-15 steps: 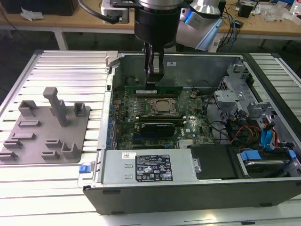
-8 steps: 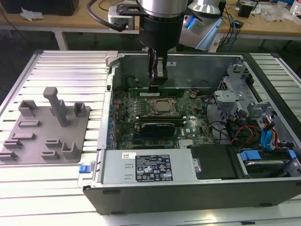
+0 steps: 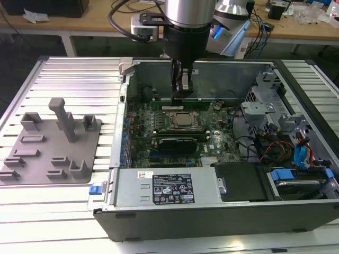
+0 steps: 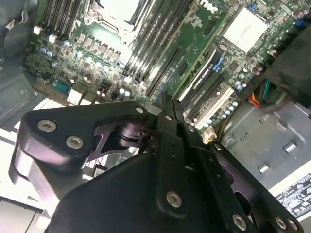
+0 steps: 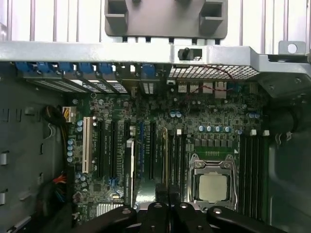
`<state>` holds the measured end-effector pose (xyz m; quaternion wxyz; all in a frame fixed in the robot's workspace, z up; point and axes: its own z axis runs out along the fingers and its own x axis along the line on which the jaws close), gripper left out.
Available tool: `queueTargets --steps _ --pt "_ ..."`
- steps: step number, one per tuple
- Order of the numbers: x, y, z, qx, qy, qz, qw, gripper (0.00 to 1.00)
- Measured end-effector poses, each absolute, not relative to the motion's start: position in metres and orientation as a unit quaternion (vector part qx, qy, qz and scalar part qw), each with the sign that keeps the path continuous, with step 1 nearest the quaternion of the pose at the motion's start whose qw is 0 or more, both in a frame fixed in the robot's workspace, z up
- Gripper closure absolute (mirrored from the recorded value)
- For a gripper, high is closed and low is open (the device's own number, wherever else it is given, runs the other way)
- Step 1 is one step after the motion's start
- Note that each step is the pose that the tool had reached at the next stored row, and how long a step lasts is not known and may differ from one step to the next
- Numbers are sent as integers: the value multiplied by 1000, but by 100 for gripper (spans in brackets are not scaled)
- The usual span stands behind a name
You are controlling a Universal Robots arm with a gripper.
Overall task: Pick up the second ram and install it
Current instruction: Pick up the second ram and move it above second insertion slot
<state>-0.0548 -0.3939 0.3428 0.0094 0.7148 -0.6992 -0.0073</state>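
Observation:
My gripper (image 3: 181, 94) reaches down into the open computer case, over the memory slots on the near side of the processor socket (image 3: 183, 120). Its fingers are shut on the second ram (image 3: 204, 103), a long green stick held in the air above the board; it is not yet in a slot. In the first wrist view the second ram (image 5: 164, 155) appears edge-on as a thin line running out from the gripper (image 5: 167, 196), beside the black slots next to the processor socket (image 5: 211, 187). In the second wrist view the gripper (image 4: 164, 104) hangs pinched together above the motherboard (image 4: 97, 63).
The grey holder tray (image 3: 50, 148) sits on the ribbed table at the exterior view's left, outside the case wall (image 3: 124, 106). A black expansion card (image 3: 177, 143), the power supply (image 3: 169, 188) and drive bays with loose cables (image 3: 275, 151) crowd the case.

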Motion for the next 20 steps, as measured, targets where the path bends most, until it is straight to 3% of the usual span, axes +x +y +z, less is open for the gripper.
queueTargets --steps 20 --pt "-48 -375 297 716 -698 -7 9 91"
